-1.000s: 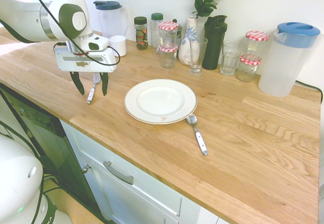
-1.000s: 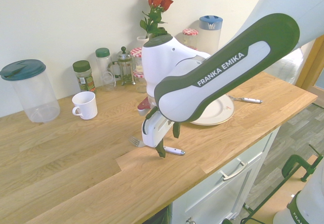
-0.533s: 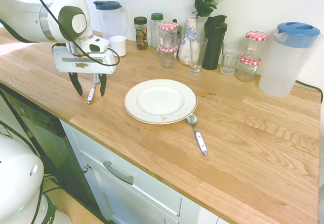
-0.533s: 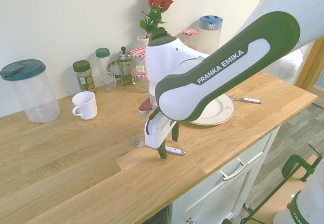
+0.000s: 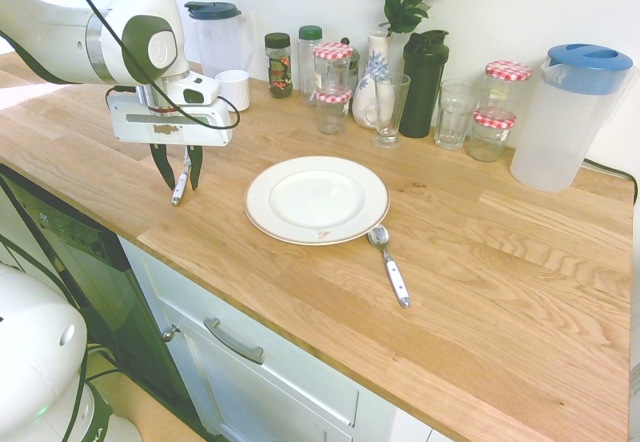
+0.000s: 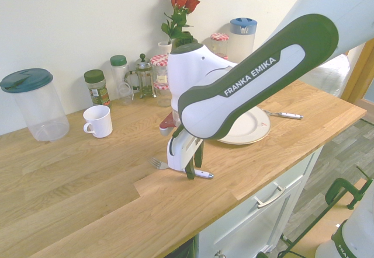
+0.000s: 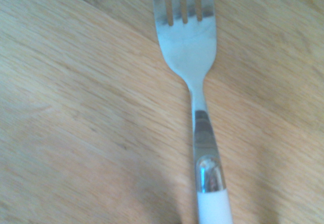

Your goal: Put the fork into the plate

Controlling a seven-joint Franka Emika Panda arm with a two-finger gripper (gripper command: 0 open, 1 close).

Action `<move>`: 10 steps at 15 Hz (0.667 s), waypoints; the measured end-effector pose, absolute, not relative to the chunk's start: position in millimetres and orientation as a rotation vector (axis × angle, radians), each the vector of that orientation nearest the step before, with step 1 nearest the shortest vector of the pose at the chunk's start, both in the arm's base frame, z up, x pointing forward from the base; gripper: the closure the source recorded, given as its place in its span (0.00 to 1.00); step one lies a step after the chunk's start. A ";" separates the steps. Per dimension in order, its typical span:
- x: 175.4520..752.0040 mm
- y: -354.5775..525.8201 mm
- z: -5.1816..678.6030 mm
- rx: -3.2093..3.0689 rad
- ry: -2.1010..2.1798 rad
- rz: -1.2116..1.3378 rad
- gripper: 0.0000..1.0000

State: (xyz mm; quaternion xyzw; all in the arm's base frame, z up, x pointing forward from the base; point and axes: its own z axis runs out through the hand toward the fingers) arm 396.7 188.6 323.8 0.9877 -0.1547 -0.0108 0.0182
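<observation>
Bare wood separates the pincer (image 5: 176, 170) from the plate (image 5: 275, 218); the mug (image 5: 233, 90) stands behind.

The end of the fork's handle (image 7: 214, 209) is cut off by the wrist picture's edge, as are the tips of its tines. The plate (image 6: 248, 131) is partly hidden behind the arm (image 6: 257, 80) in the second exterior view.

Domestic kitchen: one wooden worktop (image 5: 480, 332) laid over pale blue cabinet fronts (image 5: 290, 362) with a metal bar handle (image 5: 234, 342) and a round knob (image 5: 170, 333), a dark built-in appliance (image 5: 110, 302) set in beside them. Tableware and storage, on the worktop: one white dinner plate (image 5: 317, 200); one spoon (image 5: 390, 267); one fork (image 6: 201, 174); one white mug (image 6: 98, 121); one French press (image 6: 144, 78); lidded pitchers, blue (image 5: 570, 117) and teal (image 6: 38, 103); jars with red-and-white checked lids (image 5: 333, 87); clear drinking glasses. Ornament, one: red roses (image 6: 184, 0) in a vase (image 5: 376, 82).
</observation>
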 end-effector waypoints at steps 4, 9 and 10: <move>398.6 191.2 323.6 3.073 -0.474 -0.033 1.00; 398.9 192.4 324.4 3.074 -0.466 -0.029 1.00; 399.0 192.4 324.5 3.074 -0.466 -0.029 1.00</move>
